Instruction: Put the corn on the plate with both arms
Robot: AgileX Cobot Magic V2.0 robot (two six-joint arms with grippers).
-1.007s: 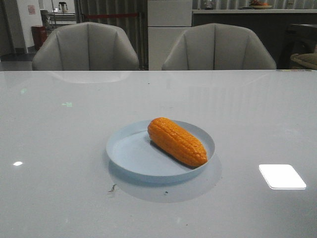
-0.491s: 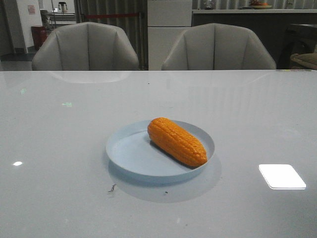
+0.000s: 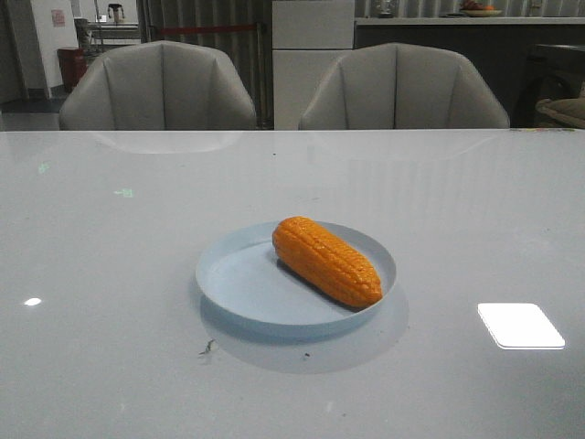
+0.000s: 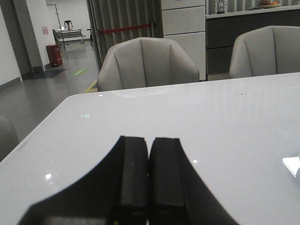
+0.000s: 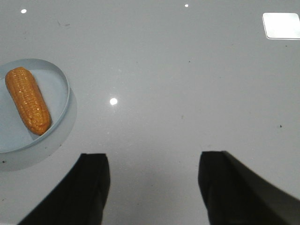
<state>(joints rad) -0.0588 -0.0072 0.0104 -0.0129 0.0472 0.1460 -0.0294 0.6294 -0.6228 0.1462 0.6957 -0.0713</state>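
Nothing has shifted across the last second: your corn (image 3: 326, 261) lies where it lay, diagonally inside the plate (image 3: 238, 288), its far end toward the middle and its near tapered end close against the right-hand rim, possibly touching it, though the front view is too shallow to be sure. You can judge the placing done; what remains, at most, is parking the arms. Neither arm shows in the front view, so you need the wrist cameras for them. Your right gripper (image 5: 152, 185) hangs with its jaws spread wide over bare table (image 3: 457, 210), well apart from the plate and to its right. Your left gripper (image 4: 149, 180) has its fingers pressed together on nothing, facing the two chairs (image 4: 147, 63) beyond the far edge.
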